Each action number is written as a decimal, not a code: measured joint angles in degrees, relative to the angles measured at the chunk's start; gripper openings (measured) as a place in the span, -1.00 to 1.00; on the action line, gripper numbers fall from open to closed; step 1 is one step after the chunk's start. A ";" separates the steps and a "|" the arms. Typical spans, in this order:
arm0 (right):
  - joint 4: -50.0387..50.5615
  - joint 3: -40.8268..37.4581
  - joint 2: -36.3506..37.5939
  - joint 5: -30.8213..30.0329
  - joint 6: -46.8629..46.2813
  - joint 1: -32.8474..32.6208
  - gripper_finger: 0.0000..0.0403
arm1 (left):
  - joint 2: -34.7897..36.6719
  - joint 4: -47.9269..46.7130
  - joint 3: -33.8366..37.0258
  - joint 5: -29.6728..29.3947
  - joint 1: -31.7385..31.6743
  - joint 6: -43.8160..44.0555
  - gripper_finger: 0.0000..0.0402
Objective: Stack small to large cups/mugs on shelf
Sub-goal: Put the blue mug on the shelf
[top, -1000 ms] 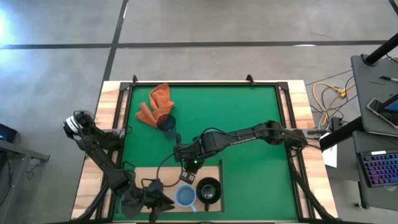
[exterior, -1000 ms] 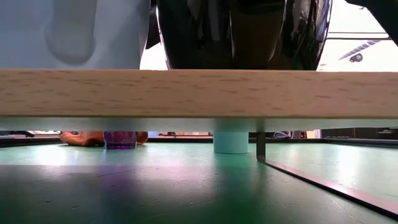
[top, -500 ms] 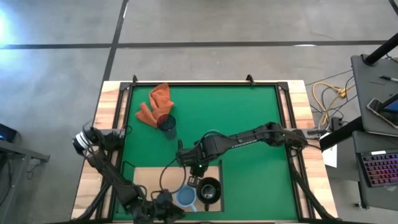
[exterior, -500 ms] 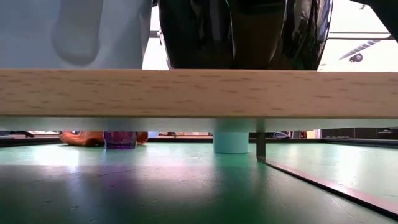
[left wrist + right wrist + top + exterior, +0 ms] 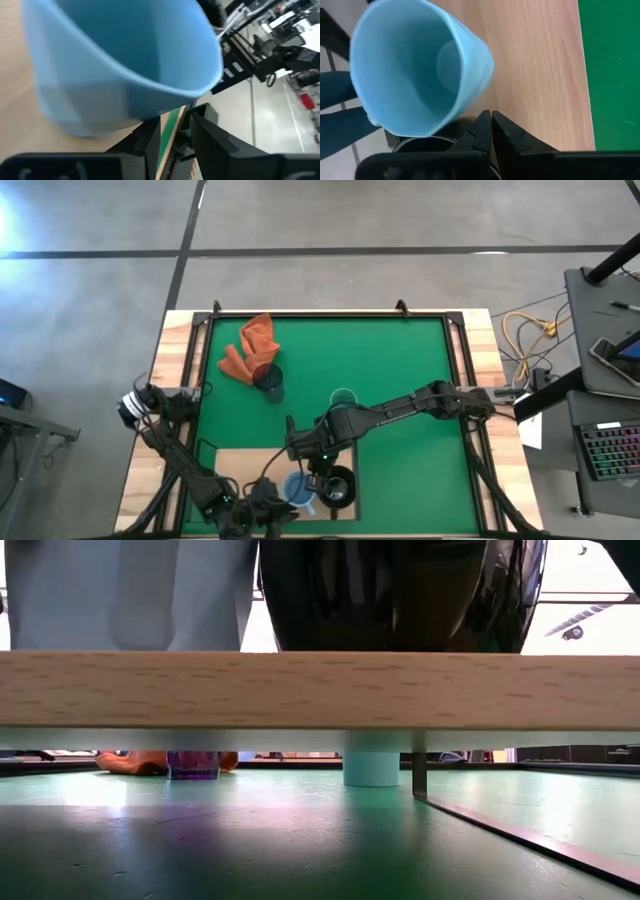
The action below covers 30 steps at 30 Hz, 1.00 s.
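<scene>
The light blue mug (image 5: 297, 492) and the larger black mug (image 5: 338, 485) stand side by side on the wooden shelf (image 5: 240, 465) at the table's near edge. My left gripper (image 5: 270, 503) is at the blue mug's left side, its fingers (image 5: 150, 145) apart by the mug's upper wall. My right gripper (image 5: 320, 472) is shut, its tips (image 5: 491, 120) between the blue mug (image 5: 415, 70) and the black mug's rim (image 5: 420, 142). The teal-green cup (image 5: 343, 398) and the dark purple cup (image 5: 268, 380) stand on the green mat. My left gripper comes level from the table's left at the blue mug's upper wall; I cannot tell whether it touches. My right gripper's shut fingers point down beside the blue mug's wall (image 5: 475, 75); I cannot tell whether they touch it. The mug's base is on the shelf.
An orange cloth (image 5: 252, 345) lies at the mat's far left beside the purple cup. In the low view the shelf's front edge (image 5: 320, 690) spans the picture, its metal leg (image 5: 419, 765) beside the teal-green cup (image 5: 371, 768). Bare green mat (image 5: 400, 360) lies at the right.
My left gripper has gone along the near edge toward the table's right, up to the blue mug. My right gripper has gone toward the near edge, from the shelf's far edge to between the two mugs, and its arm has uncovered the teal-green cup.
</scene>
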<state>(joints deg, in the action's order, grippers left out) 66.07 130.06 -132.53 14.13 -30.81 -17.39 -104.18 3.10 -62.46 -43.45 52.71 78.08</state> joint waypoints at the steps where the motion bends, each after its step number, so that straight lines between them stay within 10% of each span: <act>1: -0.52 0.00 0.00 0.00 0.01 0.00 -0.96 | 0.27 -0.83 0.00 0.01 0.02 0.64 -0.54; 30: 1.07 -0.02 0.03 2.87 5.46 0.91 -0.96 | 5.57 -16.00 0.11 2.06 1.42 7.21 -0.54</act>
<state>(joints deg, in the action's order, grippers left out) 67.14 130.04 -132.50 17.00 -25.35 -16.48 -98.62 -12.90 -62.35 -41.39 54.13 85.30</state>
